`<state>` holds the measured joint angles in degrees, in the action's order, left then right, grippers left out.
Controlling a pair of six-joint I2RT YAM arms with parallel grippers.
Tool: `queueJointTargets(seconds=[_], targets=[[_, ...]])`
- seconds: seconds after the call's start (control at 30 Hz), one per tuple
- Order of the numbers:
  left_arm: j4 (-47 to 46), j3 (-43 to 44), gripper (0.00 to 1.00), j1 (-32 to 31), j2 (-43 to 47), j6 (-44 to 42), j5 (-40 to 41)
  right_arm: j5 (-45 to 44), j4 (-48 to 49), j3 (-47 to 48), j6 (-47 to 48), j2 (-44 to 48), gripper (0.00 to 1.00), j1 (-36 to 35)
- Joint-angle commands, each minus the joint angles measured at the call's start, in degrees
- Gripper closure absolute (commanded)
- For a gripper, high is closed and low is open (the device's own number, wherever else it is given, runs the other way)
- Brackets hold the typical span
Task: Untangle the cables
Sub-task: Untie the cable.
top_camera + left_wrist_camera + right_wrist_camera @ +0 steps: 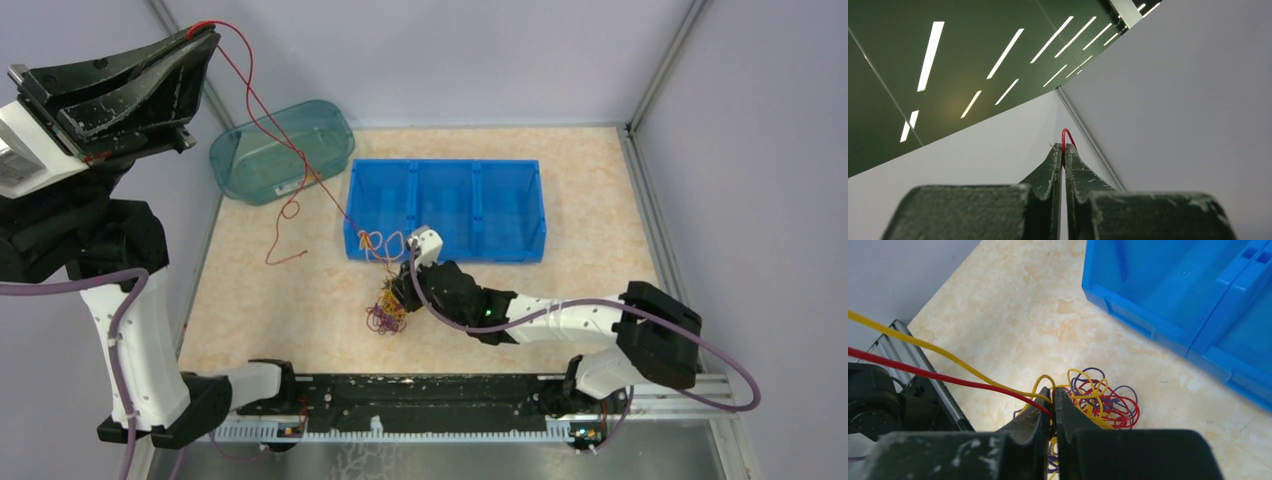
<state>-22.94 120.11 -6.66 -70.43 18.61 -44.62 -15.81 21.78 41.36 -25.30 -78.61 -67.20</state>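
**Desk:** What fills your screens, biggest first?

**Me:** The table (600, 180): a flat top with a mottled beige, marble-like pattern. At the back of it I see a rigid blue plastic bin (520, 215) split into three square compartments. To its left is a rounded, see-through teal tub (250, 165).

**Desk:** And your arms?

**Me:** My left gripper (205, 36) is raised high at the back left. Its scuffed black fingers are pinched tight on the red cable (262, 105). That hair-thin cable slants down across the tub to the bin's front left corner. My right gripper (400, 292) hovers low over the table just in front of that corner. It is clenched on the red cable at the edge of the tangle of cables (386, 314), a small knot of curly loops lying on the table.

**Desk:** What does each camera give you that the others don't?

**Me:** Only the overhead view shows the whole slanting run between my two grippers. The left wrist sees just wall, ceiling lights (930, 55) and a tiny red loop poking out above the closed fingertips. The right wrist sorts out the colours: glossy yellow, red and purple coils behind the fingertips. It also shows a yellow cable (923, 343) running in beside the red one and arching over a fingertip.
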Motion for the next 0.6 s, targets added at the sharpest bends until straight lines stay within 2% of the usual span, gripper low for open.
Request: queueJointTargets(seconds=[0.0,0.3,0.57], targets=[[-1.33,1.68,0.93,-0.04,-0.03,-0.29,1.82,-0.51,3.52,-1.41,-2.66,-1.55,0.99,0.63],[-3.78,6.05,0.93,-0.05,-1.90,-4.77,4.89,-1.44,6.26,-7.76,-6.20,-2.03,1.00,0.61],[-11.37,8.15,0.94,-0.04,-3.19,-12.62,12.56,-2.21,8.37,-12.57,-9.22,-1.88,1.00,0.67]])
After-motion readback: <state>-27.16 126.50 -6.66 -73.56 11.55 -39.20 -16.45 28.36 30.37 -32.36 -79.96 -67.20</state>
